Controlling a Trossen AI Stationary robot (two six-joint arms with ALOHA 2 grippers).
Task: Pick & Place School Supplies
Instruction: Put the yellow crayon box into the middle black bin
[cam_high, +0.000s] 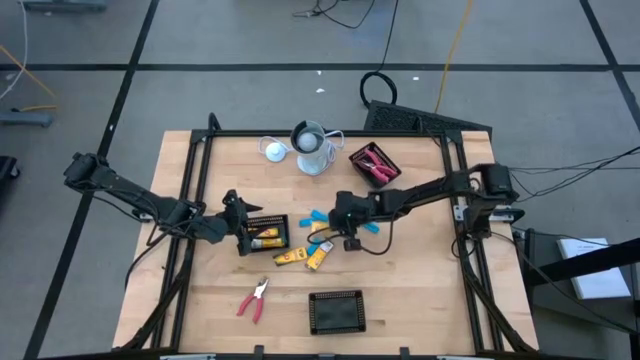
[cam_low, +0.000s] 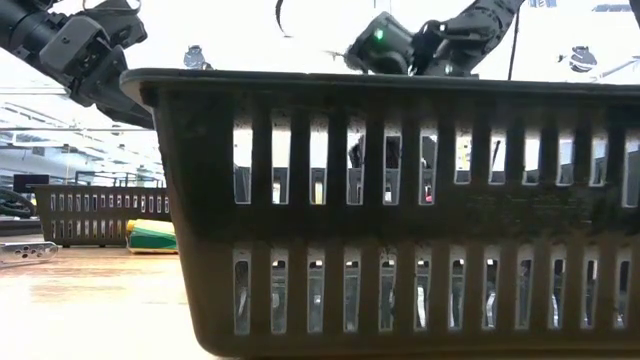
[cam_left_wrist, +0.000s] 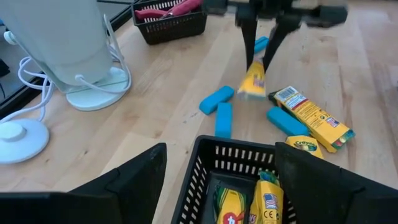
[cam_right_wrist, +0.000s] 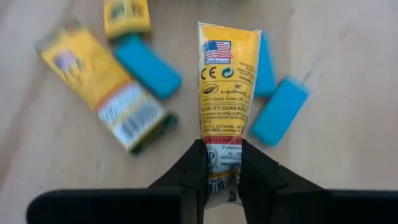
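Observation:
My right gripper (cam_right_wrist: 224, 177) is shut on a yellow crayon box (cam_right_wrist: 227, 87) over the middle of the table (cam_high: 330, 228). Under it lie light-blue oblong pieces (cam_right_wrist: 148, 65) and more yellow boxes (cam_right_wrist: 102, 93). My left gripper (cam_left_wrist: 221, 180) is open and empty over the left end of a black mesh tray (cam_high: 268, 232) that holds yellow boxes (cam_left_wrist: 267, 202). Red-handled pliers (cam_high: 253, 298) lie on the wood near the front. My right gripper pinches the yellow box by one short end (cam_right_wrist: 222, 163) between its two fingers (cam_right_wrist: 194, 171). The fingers come from above, pointing down, in line with the box's length. The box slants out from them (cam_left_wrist: 254, 81); whether its lower end touches the table I cannot tell.
A second black tray (cam_high: 375, 165) with red pliers stands at the back right, and a pale grey cup (cam_high: 312, 148) and white disc (cam_high: 272, 150) stand at the back. An empty black tray (cam_high: 336, 312) sits near the front edge and fills the low view (cam_low: 380, 200).

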